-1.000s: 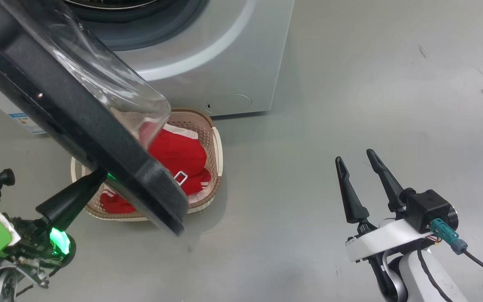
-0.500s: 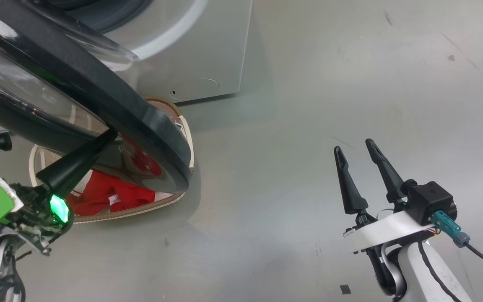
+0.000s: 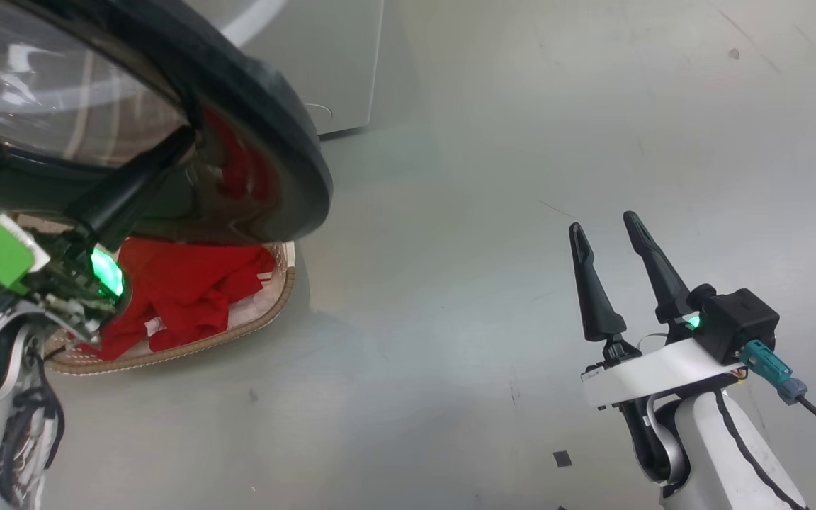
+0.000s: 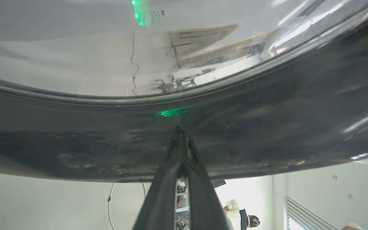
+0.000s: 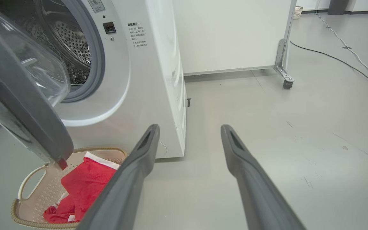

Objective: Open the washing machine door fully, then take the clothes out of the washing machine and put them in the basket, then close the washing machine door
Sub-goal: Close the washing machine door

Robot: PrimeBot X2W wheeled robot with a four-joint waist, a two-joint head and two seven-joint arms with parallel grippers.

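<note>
The washing machine door (image 3: 266, 127), a black ring around clear glass, hangs partly open over the basket (image 3: 238, 333). My left gripper (image 3: 185, 138) is shut, and its tip rests against the door's outer face. In the left wrist view the closed fingertips (image 4: 180, 137) touch the glossy black ring (image 4: 267, 111). The red clothes (image 3: 188, 283) lie in the basket on the floor in front of the washing machine (image 5: 145, 80). The steel drum (image 5: 72, 41) shows behind the door (image 5: 21, 105). My right gripper (image 3: 603, 227) stands open to the right, holding nothing.
Bare grey floor (image 3: 486, 177) spreads to the right of the washer. A white panel on a castor (image 5: 232, 32) stands behind it, and a cable (image 5: 340, 59) runs across the floor. A person (image 4: 244, 220) stands far off in the left wrist view.
The door has swung round towards the machine with my shut left gripper against it. The head view has shifted as well. The right gripper has stayed open but has moved a little.
</note>
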